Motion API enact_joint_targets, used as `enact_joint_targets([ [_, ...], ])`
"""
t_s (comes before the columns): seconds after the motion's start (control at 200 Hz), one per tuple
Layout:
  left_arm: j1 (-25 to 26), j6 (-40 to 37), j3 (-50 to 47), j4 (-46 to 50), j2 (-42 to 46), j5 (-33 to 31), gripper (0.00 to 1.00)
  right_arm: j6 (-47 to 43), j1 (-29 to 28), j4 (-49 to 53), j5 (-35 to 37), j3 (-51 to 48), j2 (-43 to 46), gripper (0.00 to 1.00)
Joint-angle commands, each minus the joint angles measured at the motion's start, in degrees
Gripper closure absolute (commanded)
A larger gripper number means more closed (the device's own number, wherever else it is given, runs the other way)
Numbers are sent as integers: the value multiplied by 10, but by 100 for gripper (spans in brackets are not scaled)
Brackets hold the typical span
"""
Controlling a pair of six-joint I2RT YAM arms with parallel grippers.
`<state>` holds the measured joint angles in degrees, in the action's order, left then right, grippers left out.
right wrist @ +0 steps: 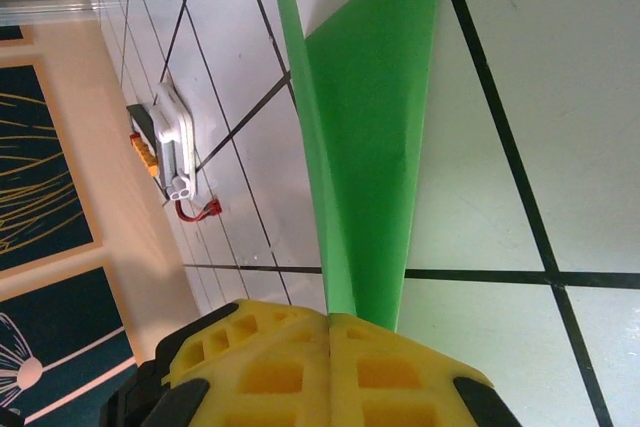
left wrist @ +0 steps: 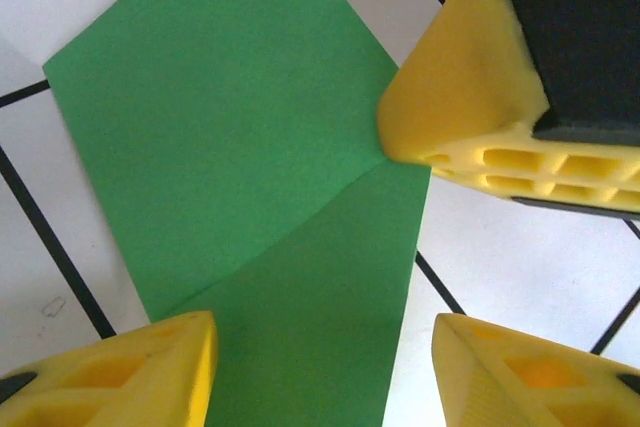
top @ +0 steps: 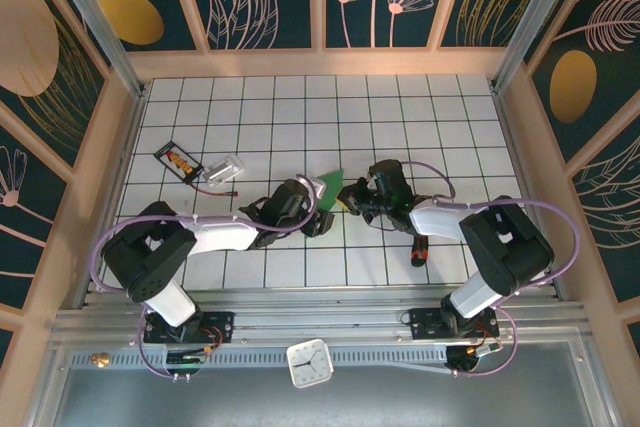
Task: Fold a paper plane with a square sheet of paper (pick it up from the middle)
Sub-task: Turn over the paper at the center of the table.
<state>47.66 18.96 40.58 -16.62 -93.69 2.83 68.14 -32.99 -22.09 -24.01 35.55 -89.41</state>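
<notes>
Obs.: the square sheet of paper (top: 328, 183) is lying near the middle of the table (top: 400, 117), well apart from every edge. It is showing as a narrowed green shape, not a flat square.

Left wrist view: the sheet (left wrist: 230, 147) is showing one slanted crease running from its right edge down toward the lower left, with one layer overlapping another.

Right gripper (top: 350, 195): clenched. In its own wrist view the two yellow pads (right wrist: 270, 372) are pressing together with the sheet's (right wrist: 370, 147) narrow end pinched between them. From there the paper is widening away from the pads, one flap tilting up off the surface.

In the left wrist view the right gripper (left wrist: 440, 117) is meeting the sheet's right edge just where the crease ends.

Left gripper (top: 312, 209): released, jaws standing apart over the sheet's near end (left wrist: 320, 357). One finger (left wrist: 130, 372) is overlapping the paper's edge, the other is sitting over bare white tile. Contact with the paper: cannot tell.

Toward the left edge of the table, a black pack (top: 178, 160) and a white module with a red lead (top: 225, 169) are lying side by side, well apart from the paper. The module is also showing in the right wrist view (right wrist: 175, 147).
</notes>
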Motion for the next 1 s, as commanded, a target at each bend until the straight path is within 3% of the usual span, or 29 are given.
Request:
enact_joint_targets([
  [0.0, 3, -25, 24, 7, -14, -21, 44, 12, -4, -21, -10, -7, -7, 100],
  [0.525, 4, -38, 53, 33, -64, -37, 51, 24, -4, -50, -23, -14, -23, 100],
  [0.996, 5, -33, 49, 45, -52, -38, 67, 17, -1, -45, -19, -16, -31, 100],
])
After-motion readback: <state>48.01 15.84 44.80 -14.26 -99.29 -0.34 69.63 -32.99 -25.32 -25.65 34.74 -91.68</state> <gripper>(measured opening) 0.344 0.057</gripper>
